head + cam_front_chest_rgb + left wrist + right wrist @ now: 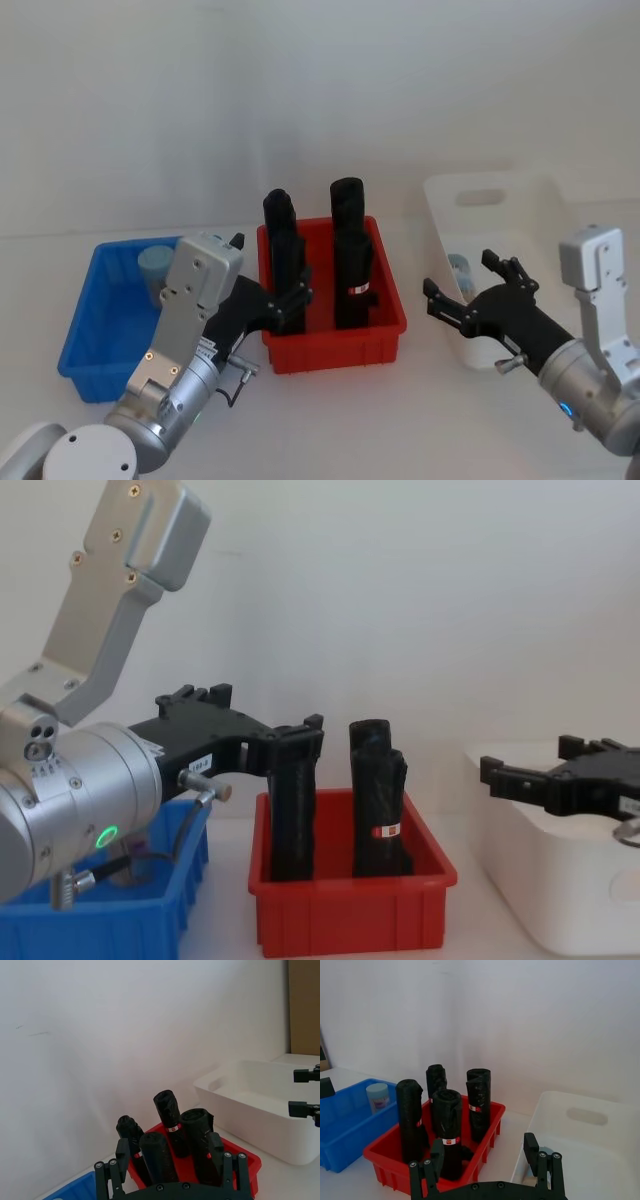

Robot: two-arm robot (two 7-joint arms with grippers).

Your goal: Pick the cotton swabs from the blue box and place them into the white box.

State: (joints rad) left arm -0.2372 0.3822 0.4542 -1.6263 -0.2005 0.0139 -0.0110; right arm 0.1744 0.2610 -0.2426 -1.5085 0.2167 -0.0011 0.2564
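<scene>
Right hand (460, 273) hovers spread by white box (530, 200), left hand (169, 1142) likewise by red bin.

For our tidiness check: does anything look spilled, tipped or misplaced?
Nothing stands out. One cotton swab tub stands upright in the blue box, a second tub sits in the white box; the left gripper and right gripper hover open.

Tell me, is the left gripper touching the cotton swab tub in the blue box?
Apart. The head view shows the left gripper open by the red bin's left wall, while the cotton swab tub stands in the blue box's far corner.
</scene>
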